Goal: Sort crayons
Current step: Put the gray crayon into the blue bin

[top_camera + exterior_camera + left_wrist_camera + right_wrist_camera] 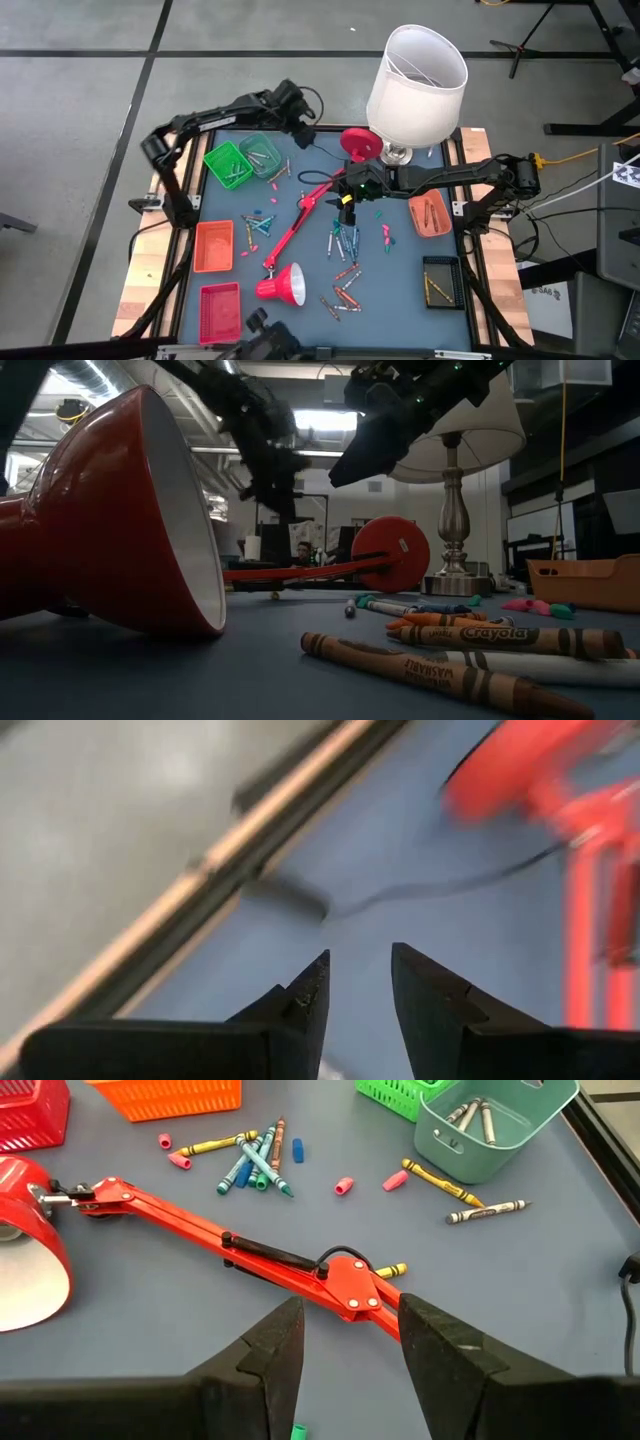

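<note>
Step in hand, as we read it: picking. The right gripper [346,203] hangs over the middle of the table [400,290], just above the elbow of the fallen red desk lamp [250,1255]. Its fingers stand partly apart with nothing between them.

The left gripper [358,982] sits at the far side, left of centre, near the table's rim and past the bins. Its fingers are parted a little and hold nothing.

The crayons [342,243] lie scattered: a cluster just below the right gripper, more near the lamp's shade [283,287], a few by the orange bin [213,246]. One yellow crayon [392,1269] pokes out from under the lamp arm. Some are already sorted in the teal bin [495,1130], the green bin [228,163], the tan bin [429,214] and the black bin [442,281].

Next move, in our judgement: drop onto a loose crayon clear of the lamp and close along its width.

In the way: the lamp arm crosses the pile, and its cord [315,177] trails nearby. The white-shaded table lamp [415,85] stands at the far edge, close to the right arm.
</note>
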Robot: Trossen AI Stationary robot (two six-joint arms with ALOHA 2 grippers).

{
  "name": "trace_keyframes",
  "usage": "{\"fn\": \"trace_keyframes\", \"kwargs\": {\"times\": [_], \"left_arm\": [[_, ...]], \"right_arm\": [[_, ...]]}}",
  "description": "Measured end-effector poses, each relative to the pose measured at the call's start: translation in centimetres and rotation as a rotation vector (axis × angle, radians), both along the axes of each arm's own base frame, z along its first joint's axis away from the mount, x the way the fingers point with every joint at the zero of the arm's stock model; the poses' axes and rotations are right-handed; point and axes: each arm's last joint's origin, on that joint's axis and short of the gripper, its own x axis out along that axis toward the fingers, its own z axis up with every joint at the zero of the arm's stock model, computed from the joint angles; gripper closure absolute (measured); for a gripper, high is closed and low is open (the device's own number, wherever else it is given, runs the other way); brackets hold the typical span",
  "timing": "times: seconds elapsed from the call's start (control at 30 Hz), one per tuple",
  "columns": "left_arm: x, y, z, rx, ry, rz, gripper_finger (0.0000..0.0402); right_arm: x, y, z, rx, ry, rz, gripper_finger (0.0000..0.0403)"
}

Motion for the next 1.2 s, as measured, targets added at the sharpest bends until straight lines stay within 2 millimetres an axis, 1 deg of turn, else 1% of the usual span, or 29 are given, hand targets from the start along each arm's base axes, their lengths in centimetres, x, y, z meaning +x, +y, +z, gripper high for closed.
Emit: {"fn": "trace_keyframes", "kwargs": {"times": [0.13, 0.23, 0.33, 0.47, 0.67, 0.9, 1.2], "left_arm": [[0.2, 1.6, -2.4, -0.121, 0.192, 0.044, 0.0308], [0.0, 2.4, -4.2, -0.198, 0.294, 0.068, 0.0307], [-0.1, 2.8, -5.7, -0.258, 0.324, 0.071, 0.0307], [0.0, 2.9, -6.9, -0.319, 0.33, 0.106, 0.0308], [0.3, 2.7, -7.9, -0.355, 0.356, 0.14, 0.0308], [0.9, 2.0, -8.0, -0.37, 0.352, 0.179, 0.0308], [1.4, 1.3, -8.0, -0.349, 0.368, 0.194, 0.0308]], "right_arm": [[0.0, 0.0, 0.0, 0.0, 0.0, 0.0, 0.024], [0.0, 0.0, 0.0, -0.014, -0.003, 0.011, 0.024], [0.0, 0.0, 0.0, -0.024, -0.002, 0.016, 0.024], [0.0, 0.0, 0.0, -0.024, -0.002, 0.016, 0.024], [0.0, 0.0, 0.0, -0.025, -0.001, 0.016, 0.024], [0.0, 0.0, 0.0, -0.025, -0.001, 0.016, 0.024], [0.0, 0.0, 0.0, -0.025, -0.001, 0.016, 0.024]]}}
